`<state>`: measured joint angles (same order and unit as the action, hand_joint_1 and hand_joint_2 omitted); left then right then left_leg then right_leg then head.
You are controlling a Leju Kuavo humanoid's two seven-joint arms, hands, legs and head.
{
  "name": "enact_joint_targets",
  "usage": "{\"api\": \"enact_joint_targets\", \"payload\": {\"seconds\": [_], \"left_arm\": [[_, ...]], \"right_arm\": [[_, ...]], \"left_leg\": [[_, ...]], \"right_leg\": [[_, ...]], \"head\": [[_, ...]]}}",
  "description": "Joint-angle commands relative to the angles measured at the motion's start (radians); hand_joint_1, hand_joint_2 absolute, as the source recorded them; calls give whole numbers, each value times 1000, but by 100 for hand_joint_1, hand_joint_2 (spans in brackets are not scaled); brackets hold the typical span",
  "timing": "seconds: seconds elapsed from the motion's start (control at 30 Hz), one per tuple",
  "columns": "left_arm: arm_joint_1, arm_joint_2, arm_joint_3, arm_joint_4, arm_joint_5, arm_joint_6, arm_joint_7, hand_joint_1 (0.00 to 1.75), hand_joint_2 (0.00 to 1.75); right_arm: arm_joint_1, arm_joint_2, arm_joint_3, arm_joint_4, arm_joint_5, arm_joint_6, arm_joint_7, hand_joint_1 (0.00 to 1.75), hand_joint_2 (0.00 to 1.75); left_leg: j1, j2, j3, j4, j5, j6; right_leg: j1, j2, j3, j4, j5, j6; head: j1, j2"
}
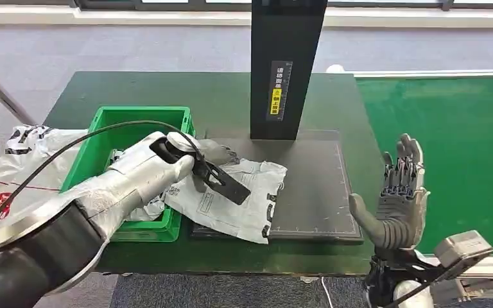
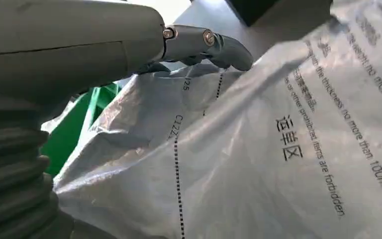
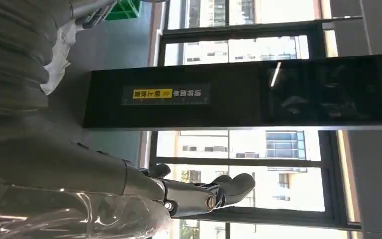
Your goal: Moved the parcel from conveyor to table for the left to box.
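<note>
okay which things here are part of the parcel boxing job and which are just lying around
Job: grey parcel bag, left hand on it, green crate, dark scale plate, conveyor belt, open right hand.
Lying about: white printed bag left of the crate.

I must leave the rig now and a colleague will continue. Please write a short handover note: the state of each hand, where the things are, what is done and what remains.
Left hand: on the parcel; the fingers are not closed on it.
Right hand: open, raised, holding nothing, at the edge of the green conveyor.
Parcel: a grey-white plastic mailer lying on the dark pad on the table, one end overlapping the rim of the green box.
Done: the parcel is off the conveyor and on the table.
Left: the left hand must put the parcel into the green box.
</note>
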<state>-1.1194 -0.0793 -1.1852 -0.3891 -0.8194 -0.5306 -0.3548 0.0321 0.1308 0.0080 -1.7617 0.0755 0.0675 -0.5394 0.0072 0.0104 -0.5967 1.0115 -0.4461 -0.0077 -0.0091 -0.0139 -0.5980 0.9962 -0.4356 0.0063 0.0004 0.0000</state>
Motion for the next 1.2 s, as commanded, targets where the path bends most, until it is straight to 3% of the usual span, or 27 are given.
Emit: {"api": "enact_joint_targets", "payload": {"seconds": [0.03, 0.7, 0.93, 1.1, 1.2], "left_arm": [[15, -8, -85, 83, 11, -32, 4, 175, 175], [53, 38, -111, 85, 32, -26, -6, 175, 175], [22, 68, -46, 35, 80, 150, 1, 175, 175], [11, 66, -41, 35, 85, 145, 2, 175, 175], [-1, 74, -10, 14, 104, 225, 10, 175, 175]], "right_arm": [[-21, -21, 18, 43, -1, -4, -2, 0, 175], [-22, -21, 44, 62, 4, -5, -15, 0, 175], [3, -21, 45, 27, 2, 1, -16, 0, 175], [2, -21, 44, 25, 2, 1, -16, 0, 175], [3, -17, 38, 19, 2, 5, -17, 0, 175]], "left_leg": [[0, 1, 4, -2, 0, 0], [0, 2, 3, -2, 0, 0], [0, 1, 2, -1, 0, 0], [1, 0, 0, 0, 0, 0], [0, 0, 2, -2, 0, 0]], "right_leg": [[0, 3, 4, -3, 0, 0], [0, 3, 2, -1, 0, 0], [0, 3, 2, -1, 0, -1], [1, 1, 0, 1, 0, 0], [0, 2, 2, -1, 0, -1]], "head": [[0, 0], [0, 0], [0, 0], [0, 0], [0, 0]]}}
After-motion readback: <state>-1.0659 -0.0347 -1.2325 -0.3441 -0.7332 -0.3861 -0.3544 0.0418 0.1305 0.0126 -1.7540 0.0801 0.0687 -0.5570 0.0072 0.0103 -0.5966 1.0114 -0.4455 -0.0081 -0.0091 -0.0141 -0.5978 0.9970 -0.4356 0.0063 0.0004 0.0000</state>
